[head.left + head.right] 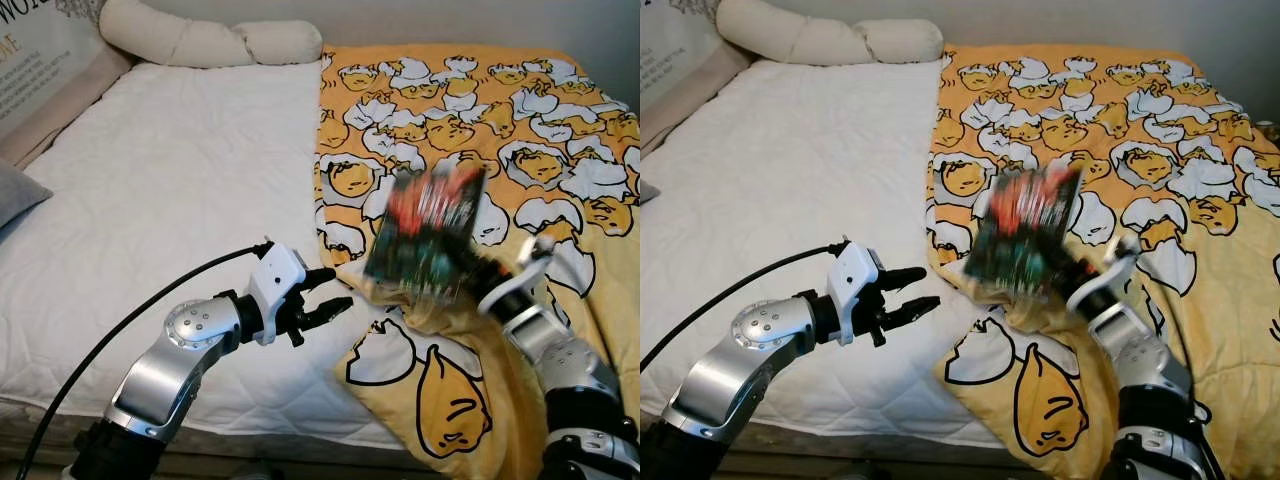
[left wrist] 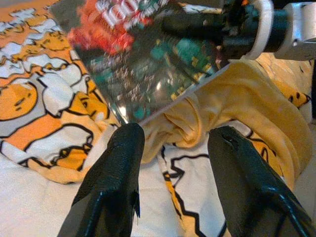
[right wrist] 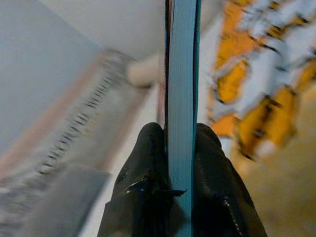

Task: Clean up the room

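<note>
In the left eye view, the right gripper point(image 1: 470, 268) holds a book point(image 1: 425, 235) up off the bed point(image 1: 180, 170), tilted and blurred, above the yellow egg-print blanket point(image 1: 480, 110) that covers the bed's right half; its fingers pinch the book's right edge. The left gripper point(image 1: 325, 300) hangs above the white sheet just beside the blanket's bunched edge, fingers spread and holding nothing. A long pillow point(image 1: 210, 42) lies along the head of the bed. In the right eye view the same scene shows, the book point(image 1: 1025, 238) raised between the two arms, close to the left gripper's fingertips. In the left wrist view, the two spread fingers point(image 2: 116, 177) frame a fold of blanket point(image 2: 217, 106), with the book point(image 2: 143, 54) beyond, gripped by the right gripper's fingers. In the right wrist view, the book point(image 3: 181, 84) shows edge-on, clamped between two fingers point(image 3: 143, 187).
</note>
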Motion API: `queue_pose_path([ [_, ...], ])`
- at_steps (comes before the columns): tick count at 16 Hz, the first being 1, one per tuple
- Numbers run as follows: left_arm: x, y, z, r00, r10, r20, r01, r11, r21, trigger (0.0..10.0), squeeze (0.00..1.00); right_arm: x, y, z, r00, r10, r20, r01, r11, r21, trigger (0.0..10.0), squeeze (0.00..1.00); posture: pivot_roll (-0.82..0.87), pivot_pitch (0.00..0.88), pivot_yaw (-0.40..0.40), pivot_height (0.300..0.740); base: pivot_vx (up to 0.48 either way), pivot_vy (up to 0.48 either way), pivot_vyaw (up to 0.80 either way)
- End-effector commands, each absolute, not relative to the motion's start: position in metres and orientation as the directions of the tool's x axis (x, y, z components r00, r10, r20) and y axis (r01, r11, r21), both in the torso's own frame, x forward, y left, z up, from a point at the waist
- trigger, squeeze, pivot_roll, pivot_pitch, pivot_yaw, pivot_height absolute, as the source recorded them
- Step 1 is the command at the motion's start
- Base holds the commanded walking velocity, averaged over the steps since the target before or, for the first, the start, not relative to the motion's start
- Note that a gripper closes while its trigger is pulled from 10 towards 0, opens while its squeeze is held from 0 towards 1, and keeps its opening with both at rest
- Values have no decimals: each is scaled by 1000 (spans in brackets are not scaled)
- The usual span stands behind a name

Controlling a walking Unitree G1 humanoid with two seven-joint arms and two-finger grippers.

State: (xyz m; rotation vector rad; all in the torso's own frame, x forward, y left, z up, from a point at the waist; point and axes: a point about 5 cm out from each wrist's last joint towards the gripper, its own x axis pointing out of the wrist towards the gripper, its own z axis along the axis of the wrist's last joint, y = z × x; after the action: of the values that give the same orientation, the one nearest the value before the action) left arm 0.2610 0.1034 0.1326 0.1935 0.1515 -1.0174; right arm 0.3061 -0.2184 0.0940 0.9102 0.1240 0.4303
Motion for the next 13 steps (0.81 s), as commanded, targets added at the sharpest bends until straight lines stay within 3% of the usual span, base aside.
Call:
queue_pose_path([
  [1,266,107,138,543,-816,-196,839,533,107,10000,0,307,-220,107,895,416,159,-372,501,781,0,0,27,0,21,740,0,0,0],
  [4,277,109,144,618,-776,-129,786,613,78,10000,0,303,-216,121,858,464,218,-453,486,748,0,0,25,0,30,740,0,0,0],
  [6,286,112,153,669,-742,-52,742,670,-27,10000,0,300,-210,133,814,513,273,-526,450,721,0,0,26,0,32,740,0,0,0],
  [7,296,113,175,684,-720,115,721,644,-255,10000,1000,297,-199,147,742,594,312,-614,416,671,0,0,24,0,35,740,0,0,0],
  [8,303,116,189,690,-693,209,711,593,-379,10000,1000,295,-190,158,681,651,336,-678,385,626,0,0,25,0,37,740,0,0,0],
  [11,306,124,203,653,-683,327,733,462,-498,10000,1000,293,-178,177,595,706,383,-755,328,568,0,0,23,0,42,740,0,0,0],
  [13,306,128,200,651,-699,298,727,460,-510,10000,1000,291,-171,189,546,722,425,-793,281,541,0,0,29,0,40,740,0,0,0],
])
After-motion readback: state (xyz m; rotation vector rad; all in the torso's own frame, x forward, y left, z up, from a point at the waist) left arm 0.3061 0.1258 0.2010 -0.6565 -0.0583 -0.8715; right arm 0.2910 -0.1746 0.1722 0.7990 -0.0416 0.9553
